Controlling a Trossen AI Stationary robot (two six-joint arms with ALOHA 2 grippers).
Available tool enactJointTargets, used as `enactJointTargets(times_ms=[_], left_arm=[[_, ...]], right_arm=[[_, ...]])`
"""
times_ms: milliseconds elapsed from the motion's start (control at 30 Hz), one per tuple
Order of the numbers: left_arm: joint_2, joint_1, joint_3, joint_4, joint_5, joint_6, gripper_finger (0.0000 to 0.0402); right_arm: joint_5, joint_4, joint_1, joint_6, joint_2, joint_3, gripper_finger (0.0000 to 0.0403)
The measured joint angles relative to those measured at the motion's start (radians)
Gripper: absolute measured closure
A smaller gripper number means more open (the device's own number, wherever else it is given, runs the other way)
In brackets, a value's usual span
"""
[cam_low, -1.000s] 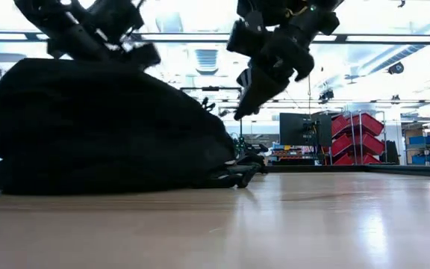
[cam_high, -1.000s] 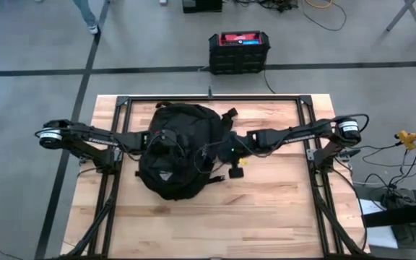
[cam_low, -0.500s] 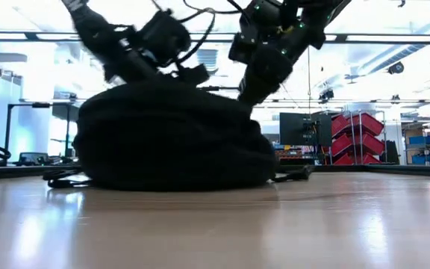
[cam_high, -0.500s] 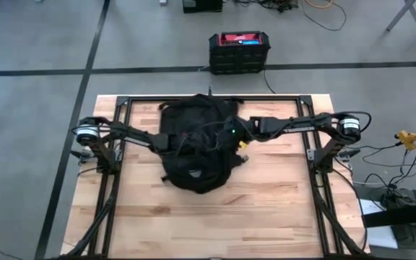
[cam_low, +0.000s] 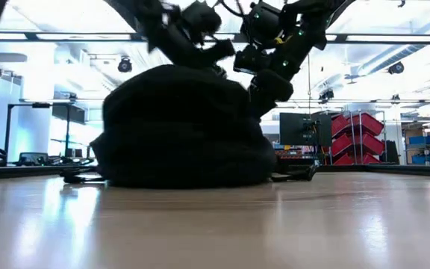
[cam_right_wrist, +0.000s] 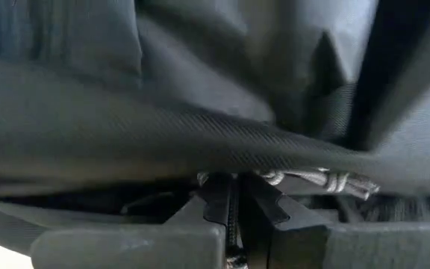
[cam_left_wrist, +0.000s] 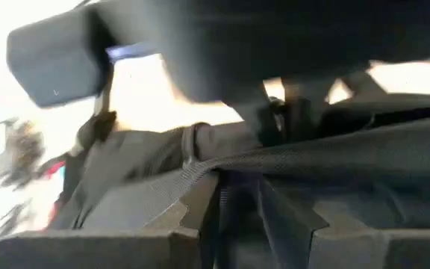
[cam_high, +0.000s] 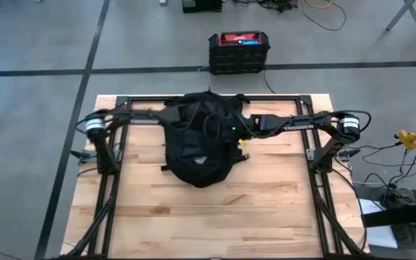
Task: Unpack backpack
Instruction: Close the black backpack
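Backpack in the upper middle of the overhead picture, both tools on it.

Left tool (cam_high: 173, 115), reaching in from the left edge of the pale wooden worktop (cam_high: 266, 209), is pinched together on a strap of the large black fabric backpack (cam_high: 199, 144) at its upper left. The backpack lies as a rounded mound on the worktop, white logo toward the lower edge. Right tool (cam_high: 231, 131) is clamped on fabric webbing at the backpack's upper right side. A black-and-red hard box (cam_high: 239, 50) stands on the floor above.

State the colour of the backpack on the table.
Black, with a small white logo; the high view shows the backpack best.
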Motion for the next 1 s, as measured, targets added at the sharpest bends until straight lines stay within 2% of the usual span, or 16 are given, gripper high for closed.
enactJointTargets(times_ms=[67, 233, 367, 433, 500, 567, 733, 867, 1000], left_arm=[[0.055, 0.042, 0.034, 0.015, 0.078, 0.000, 0.0322], [0.187, 0.097, 0.097, -0.002, 0.093, -0.027, 0.0322], [0.219, 0.126, 0.124, -0.126, 0.068, -0.133, 0.0322], [0.215, 0.128, 0.121, -0.221, 0.044, -0.209, 0.0322], [0.202, 0.127, 0.110, -0.310, 0.035, -0.295, 0.0322], [0.179, 0.113, 0.080, -0.361, 0.020, -0.376, 0.0322], [0.079, 0.013, -0.042, -0.355, -0.012, -0.496, 0.0322], [-0.033, -0.090, -0.096, -0.372, -0.035, -0.482, 0.0322], [-0.154, -0.151, -0.089, -0.343, -0.166, -0.368, 0.0322]], right_arm=[[0.008, -0.037, 0.005, 0.034, -0.001, -0.013, 0.0403], [0.009, -0.084, 0.026, 0.089, -0.017, -0.063, 0.0403], [0.014, -0.088, 0.015, 0.098, -0.042, -0.102, 0.0403], [0.054, -0.066, -0.008, 0.070, -0.048, -0.112, 0.0403], [0.078, -0.026, -0.048, 0.032, -0.050, -0.122, 0.0403], [0.054, 0.049, -0.091, -0.032, -0.046, -0.140, 0.0403], [-0.153, 0.271, -0.159, -0.097, -0.017, -0.210, 0.0403], [-0.176, 0.294, -0.160, -0.143, -0.017, -0.218, 0.0403], [-0.144, 0.326, -0.167, -0.159, -0.019, -0.210, 0.0403]])
